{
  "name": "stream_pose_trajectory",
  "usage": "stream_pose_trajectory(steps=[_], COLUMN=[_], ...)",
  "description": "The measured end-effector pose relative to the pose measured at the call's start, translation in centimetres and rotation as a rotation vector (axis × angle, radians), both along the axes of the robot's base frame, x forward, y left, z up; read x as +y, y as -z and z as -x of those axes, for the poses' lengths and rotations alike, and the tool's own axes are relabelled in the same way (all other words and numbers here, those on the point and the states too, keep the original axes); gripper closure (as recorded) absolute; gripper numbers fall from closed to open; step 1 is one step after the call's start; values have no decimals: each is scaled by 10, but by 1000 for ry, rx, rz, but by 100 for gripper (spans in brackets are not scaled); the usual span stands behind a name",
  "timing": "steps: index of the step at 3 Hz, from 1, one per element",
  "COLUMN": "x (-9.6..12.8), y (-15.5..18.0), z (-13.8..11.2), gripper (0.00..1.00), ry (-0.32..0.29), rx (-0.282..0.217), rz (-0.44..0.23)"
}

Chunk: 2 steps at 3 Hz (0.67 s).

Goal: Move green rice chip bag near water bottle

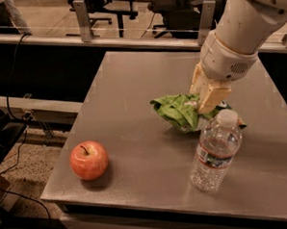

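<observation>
The green rice chip bag (178, 111) hangs crumpled just above the grey table (132, 83), right of the middle. My gripper (201, 105), with cream-coloured fingers (211, 96), comes down from the upper right and is opening at the bag's right part. The water bottle (216, 153), clear with a white cap and a white-and-red label, stands upright just in front of the bag, near the table's front right. The bottle's cap covers a bit of the bag's right end.
A red apple (89, 160) sits near the table's front left corner. Behind the table runs a rail with metal posts (82, 18), and office chairs stand beyond it. Cables lie on the floor at the left.
</observation>
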<state>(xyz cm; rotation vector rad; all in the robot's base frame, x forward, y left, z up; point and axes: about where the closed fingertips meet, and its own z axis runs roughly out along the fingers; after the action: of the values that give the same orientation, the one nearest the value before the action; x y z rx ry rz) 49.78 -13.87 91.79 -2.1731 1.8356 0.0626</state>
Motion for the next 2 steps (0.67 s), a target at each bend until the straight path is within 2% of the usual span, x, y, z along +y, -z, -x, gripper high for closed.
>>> stream_pose_trajectory(steps=[2], x=[4], y=[9], z=[21], gripper=[36], ry=[-9], rx=[43], rz=[-31])
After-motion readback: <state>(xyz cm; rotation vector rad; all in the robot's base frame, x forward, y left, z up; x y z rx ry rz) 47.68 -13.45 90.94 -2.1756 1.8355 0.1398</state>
